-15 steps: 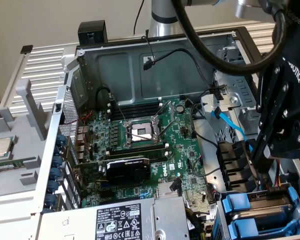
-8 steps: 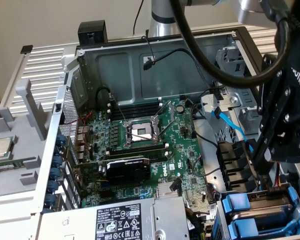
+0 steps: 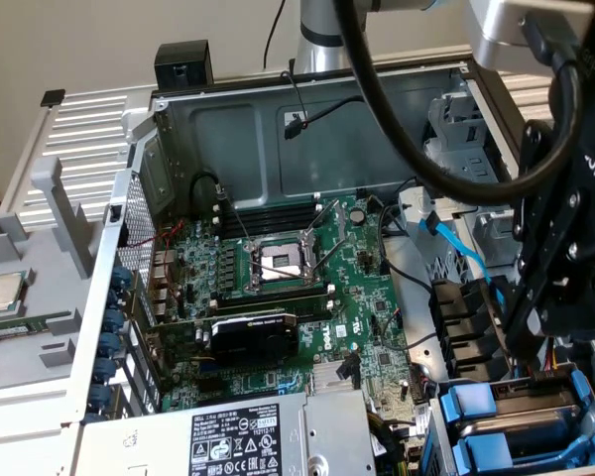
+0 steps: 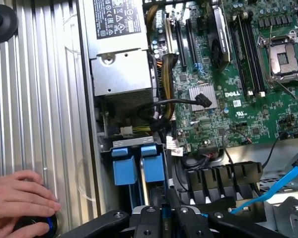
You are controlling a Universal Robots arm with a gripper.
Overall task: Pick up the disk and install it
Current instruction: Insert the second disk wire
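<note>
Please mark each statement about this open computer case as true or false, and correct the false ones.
1. The CPU socket on the motherboard is empty. True.
2. The gripper is above the power-supply box. False: it is at the blue drive carriers.
3. A person's hand rests on the ribbed metal surface outside the case. True.
4. The blue cable is plugged into the CPU socket. False: it runs along the drive-bay side.
5. The gripper is wide open. False: it is nearly closed.

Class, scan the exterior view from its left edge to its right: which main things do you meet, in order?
CPU chip → CPU socket → blue SATA cable → gripper.
</note>
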